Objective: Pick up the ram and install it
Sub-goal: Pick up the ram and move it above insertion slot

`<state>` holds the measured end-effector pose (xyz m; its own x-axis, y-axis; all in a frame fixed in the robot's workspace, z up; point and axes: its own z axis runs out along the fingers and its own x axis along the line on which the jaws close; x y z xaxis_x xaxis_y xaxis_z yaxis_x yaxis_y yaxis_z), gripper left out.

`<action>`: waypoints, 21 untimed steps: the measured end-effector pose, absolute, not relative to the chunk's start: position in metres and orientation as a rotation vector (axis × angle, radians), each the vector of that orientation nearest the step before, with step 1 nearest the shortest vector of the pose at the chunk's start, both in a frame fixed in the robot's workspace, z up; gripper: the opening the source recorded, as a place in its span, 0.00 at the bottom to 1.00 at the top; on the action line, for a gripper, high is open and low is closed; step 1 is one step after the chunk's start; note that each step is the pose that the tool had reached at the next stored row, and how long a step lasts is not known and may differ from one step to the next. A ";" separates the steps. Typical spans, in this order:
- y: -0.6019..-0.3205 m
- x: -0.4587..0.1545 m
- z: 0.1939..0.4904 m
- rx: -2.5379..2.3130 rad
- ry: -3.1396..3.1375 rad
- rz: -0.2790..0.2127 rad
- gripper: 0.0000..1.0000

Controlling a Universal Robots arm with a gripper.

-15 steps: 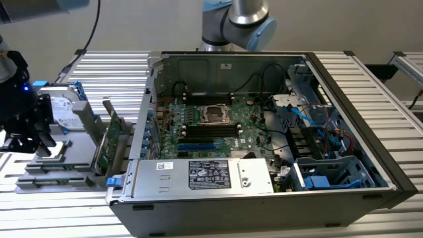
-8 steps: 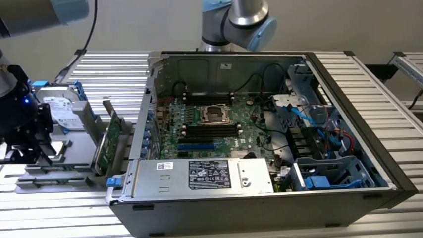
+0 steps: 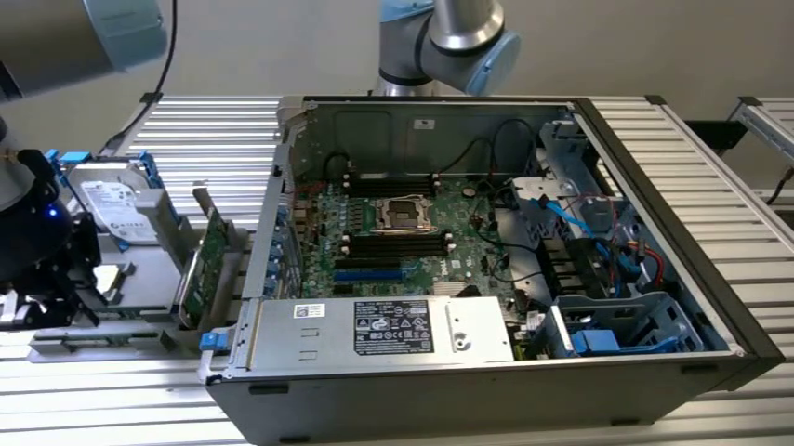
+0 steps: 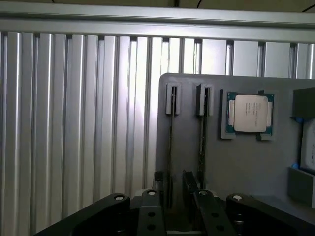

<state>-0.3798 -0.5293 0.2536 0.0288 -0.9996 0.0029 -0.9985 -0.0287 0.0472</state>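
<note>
UR arm (image 3: pixel 449 37) at 12 o'clock, exterior view: silver-grey joints, light-blue caps (image 3: pixel 496 58). Matte black gripper (image 4: pixel 174 186), silver screws (image 4: pixel 119 197), small blue light (image 3: pixel 51 212).

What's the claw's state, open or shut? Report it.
Open: the claw straddles the ram, with a gap showing beside the stick.

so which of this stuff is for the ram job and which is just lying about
For the job: ram; pincer, open, close to it; memory slots.
Lying about: processor chip; hard drive; expansion card; power supply.
</note>
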 end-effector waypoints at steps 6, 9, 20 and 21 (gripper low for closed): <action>-0.529 -0.382 0.243 2.242 -2.149 -0.048 0.30; -0.529 -0.383 0.237 2.246 -2.144 -0.047 0.30; -0.529 -0.388 0.217 2.254 -2.135 -0.047 0.30; -0.529 -0.388 0.215 2.254 -2.135 -0.047 0.30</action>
<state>-0.3881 -0.5293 0.2154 0.0545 -0.9985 0.0030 -0.9974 -0.0543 0.0473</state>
